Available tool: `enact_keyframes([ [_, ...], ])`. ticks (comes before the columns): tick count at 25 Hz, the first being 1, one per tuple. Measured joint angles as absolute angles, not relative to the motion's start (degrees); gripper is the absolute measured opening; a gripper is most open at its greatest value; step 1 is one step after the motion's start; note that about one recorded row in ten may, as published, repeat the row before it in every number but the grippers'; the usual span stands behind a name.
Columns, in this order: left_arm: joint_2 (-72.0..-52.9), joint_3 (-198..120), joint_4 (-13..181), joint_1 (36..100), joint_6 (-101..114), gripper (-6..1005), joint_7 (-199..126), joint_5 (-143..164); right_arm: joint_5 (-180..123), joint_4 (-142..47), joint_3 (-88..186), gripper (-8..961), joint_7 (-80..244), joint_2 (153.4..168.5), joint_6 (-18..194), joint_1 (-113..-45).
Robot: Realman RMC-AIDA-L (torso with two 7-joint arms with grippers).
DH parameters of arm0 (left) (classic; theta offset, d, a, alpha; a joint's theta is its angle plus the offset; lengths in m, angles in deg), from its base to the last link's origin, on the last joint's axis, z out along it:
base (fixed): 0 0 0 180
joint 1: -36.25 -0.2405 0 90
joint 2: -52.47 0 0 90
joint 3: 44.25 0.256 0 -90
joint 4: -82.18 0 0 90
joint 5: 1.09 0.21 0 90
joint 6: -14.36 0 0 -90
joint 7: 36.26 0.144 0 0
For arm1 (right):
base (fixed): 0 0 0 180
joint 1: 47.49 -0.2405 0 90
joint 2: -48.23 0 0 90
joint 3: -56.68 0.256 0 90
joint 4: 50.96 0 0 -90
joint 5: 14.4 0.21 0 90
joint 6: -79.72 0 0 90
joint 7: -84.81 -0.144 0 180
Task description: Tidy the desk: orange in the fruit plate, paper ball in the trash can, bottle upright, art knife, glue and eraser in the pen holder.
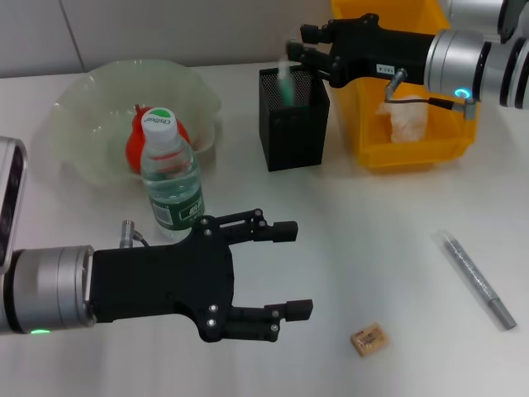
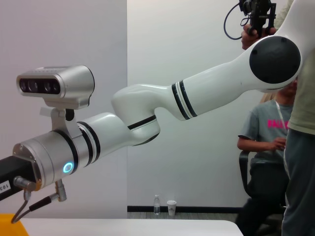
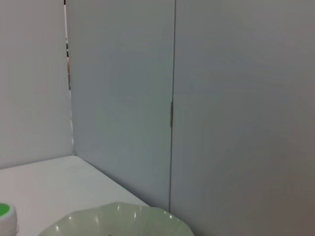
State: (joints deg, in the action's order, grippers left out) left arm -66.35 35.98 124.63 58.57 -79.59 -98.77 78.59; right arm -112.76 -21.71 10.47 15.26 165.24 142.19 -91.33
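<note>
Glue (image 1: 286, 83) released by right gripper (image 1: 299, 55) fingers over pen holder (image 1: 293, 120).

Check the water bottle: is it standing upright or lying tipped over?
Upright. In the head view the water bottle stands on its base on the desk, green-and-white cap on top, just in front of the fruit plate. No claw touches it.

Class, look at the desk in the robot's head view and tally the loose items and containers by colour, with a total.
Green: 3, the fruit plate, the bottle, the glue
Red-orange: 1, the orange
Black: 1, the pen holder
Yellow: 1, the trash can
White: 1, the paper ball
Grey: 1, the art knife
Tan: 1, the eraser
Total: 9
</note>
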Motion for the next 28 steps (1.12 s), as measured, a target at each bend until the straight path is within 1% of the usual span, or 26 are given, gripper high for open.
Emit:
enact_keyframes([
  [1, -66.35, 35.96, 124.63, 58.57, -79.59, 809, -98.77, 78.59, -112.76, -21.7, 10.48, 178, 15.17, 165.23, 142.19, -91.4],
  [6, -66.35, 35.99, 124.63, 58.59, -79.58, 809, -98.82, 78.61, -112.69, -21.62, 10.91, 406, 15.09, 165.21, 142.05, -91.43],
  [10, -66.36, 35.97, 124.63, 58.64, -79.5, 809, -98.81, 78.63, -112.24, -21.31, 11.0, 488, 15.08, 165.23, 141.89, -91.29],
  [21, -66.34, 35.9, 124.48, 58.66, -78.93, 809, -98.86, 78.63, -111.57, -12.18, 9.93, 512, 11.1, 165.95, 145.87, -87.02],
  [26, -66.21, 35.63, 123.76, 58.85, -78.44, 809, -98.85, 78.63, -112.15, -5.79, 6.03, 685, 6.61, 166.37, 146.73, -83.7],
  [28, -66.19, 35.66, 123.74, 58.85, -78.2, 809, -98.89, 78.63, -112.33, -1.96, 3.09, 695, 4.69, 166.66, 146.95, -81.54],
])
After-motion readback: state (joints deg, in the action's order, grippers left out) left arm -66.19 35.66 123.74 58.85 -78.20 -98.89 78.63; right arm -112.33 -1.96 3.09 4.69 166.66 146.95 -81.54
